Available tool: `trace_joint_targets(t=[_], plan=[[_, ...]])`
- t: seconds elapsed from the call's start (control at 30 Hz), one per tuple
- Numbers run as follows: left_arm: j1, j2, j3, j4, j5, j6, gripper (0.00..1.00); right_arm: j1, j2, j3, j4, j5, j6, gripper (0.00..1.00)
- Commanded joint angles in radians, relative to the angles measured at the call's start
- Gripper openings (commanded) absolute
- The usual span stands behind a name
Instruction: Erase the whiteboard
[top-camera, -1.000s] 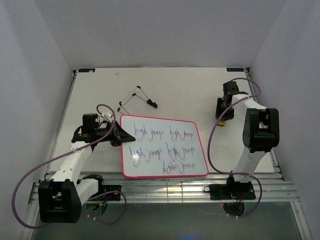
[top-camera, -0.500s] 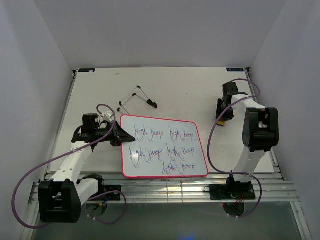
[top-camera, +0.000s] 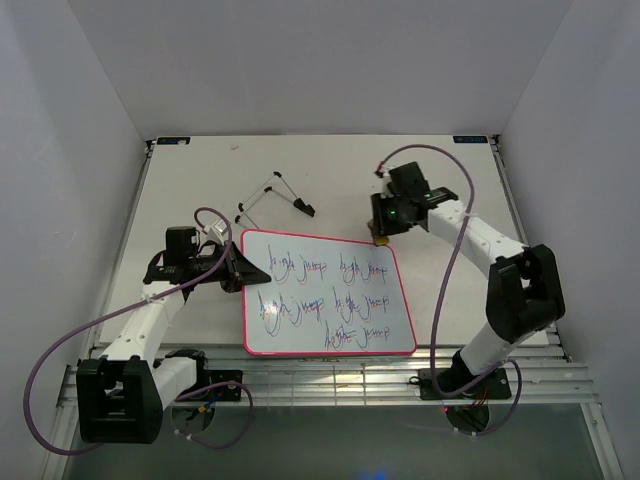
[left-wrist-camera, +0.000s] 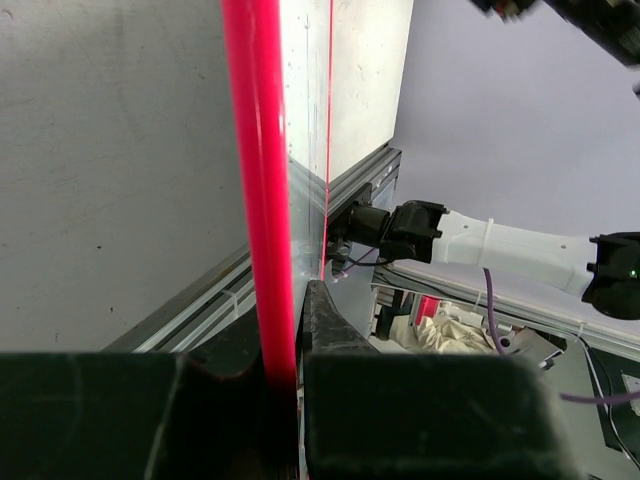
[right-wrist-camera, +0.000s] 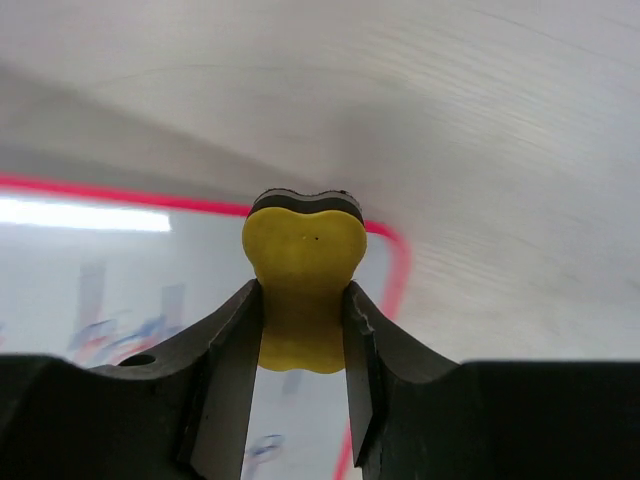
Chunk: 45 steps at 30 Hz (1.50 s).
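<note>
Table (top-camera: 200, 170): white surface, carrying all items listed below.

Whiteboard (top-camera: 325, 295): held tilted over the near middle of the table, its left edge raised, between the 2 arms. Its pink-red rim is intact all round. Blue-purple writing (top-camera: 330, 300) runs across the face in 3 rows.

Left gripper (top-camera: 240, 268): at the board's left edge. The left wrist view shows the red rim (left-wrist-camera: 258, 180) passing between the 2 fingers, which are clenched on it.

Right gripper (top-camera: 385, 225): reached out to the board's far right corner. Its fingers (right-wrist-camera: 232, 340) are pressed against both sides of a yellow eraser (right-wrist-camera: 303, 270), grasping it at the waist.

Wire stand (top-camera: 272, 195): thin, light grey with black ends, lying on the table beyond the board's far left corner, apart from it.

Eraser, further: dark pad on the side facing away from the wrist camera. It sits over the board's far rim near the right corner (right-wrist-camera: 385, 250). Contact with the board cannot be determined.
</note>
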Motion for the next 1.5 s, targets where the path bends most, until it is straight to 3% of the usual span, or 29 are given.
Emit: trace_joint_targets(t=[0.0,0.17,0.37,0.57,0.8,0.97,1.23,1.33,1.47], plan=[[-0.006,0.002,0.046,0.014,-0.115,0.131,0.00,0.255,-0.042,0.074,0.029,-0.186,0.005,0.33],[-0.006,-0.011,0.040,0.034,-0.101,0.135,0.00,0.556,0.042,0.216,0.029,-0.142,0.042,0.33],[-0.006,-0.057,0.026,0.052,-0.086,0.131,0.00,0.665,0.165,0.379,0.000,-0.098,0.060,0.33],[-0.006,-0.061,0.022,0.057,-0.078,0.129,0.00,0.671,0.232,0.395,-0.043,-0.034,0.057,0.34],[-0.006,-0.040,0.019,0.063,-0.057,0.131,0.00,0.558,0.214,0.316,-0.089,0.011,0.056,0.34],[-0.006,-0.018,0.016,0.078,-0.049,0.129,0.00,0.601,0.264,0.422,-0.132,-0.024,0.025,0.34],[-0.006,-0.005,0.011,0.092,-0.032,0.131,0.00,0.691,0.416,0.739,-0.185,-0.105,0.025,0.35],[-0.006,-0.006,0.011,0.092,-0.029,0.131,0.00,0.676,0.462,0.781,-0.197,-0.081,0.021,0.35],[-0.006,-0.011,0.011,0.095,-0.031,0.131,0.00,0.656,0.452,0.720,-0.203,-0.044,0.017,0.35]])
